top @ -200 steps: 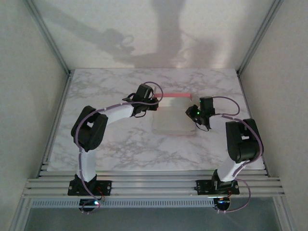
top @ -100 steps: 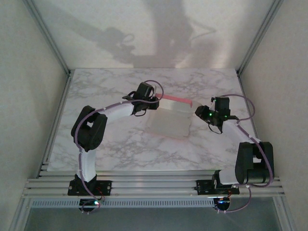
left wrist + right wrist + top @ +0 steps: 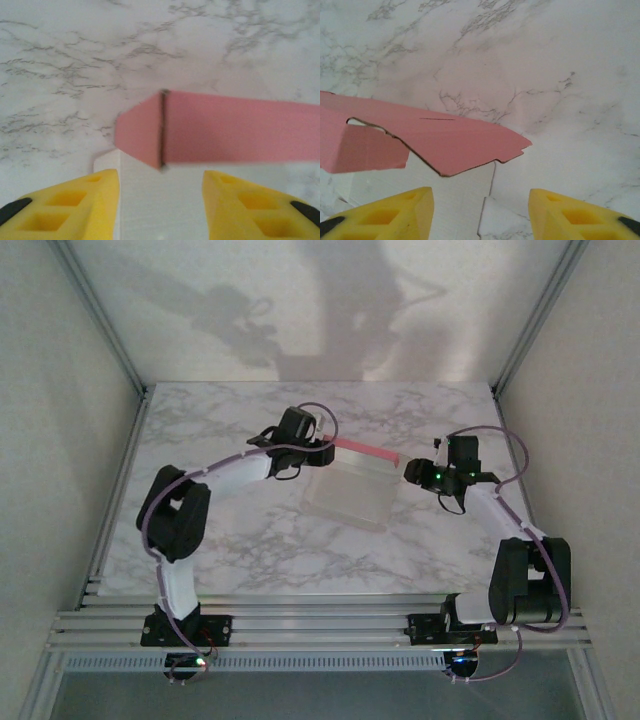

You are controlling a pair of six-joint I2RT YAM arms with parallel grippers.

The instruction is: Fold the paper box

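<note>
Below the open left fingers [image 3: 75, 200] lies the paper box [image 3: 165, 200] (flap raised).

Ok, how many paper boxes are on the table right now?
1. The paper box lies midway across the table, between the left tool and right tool, white face up, far pink flap raised. Another could be hidden beneath it.

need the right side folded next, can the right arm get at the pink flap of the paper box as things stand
Probably yes: the right gripper stands open beside the paper box, with the raised pink flap just ahead of it and nothing in between.
</note>
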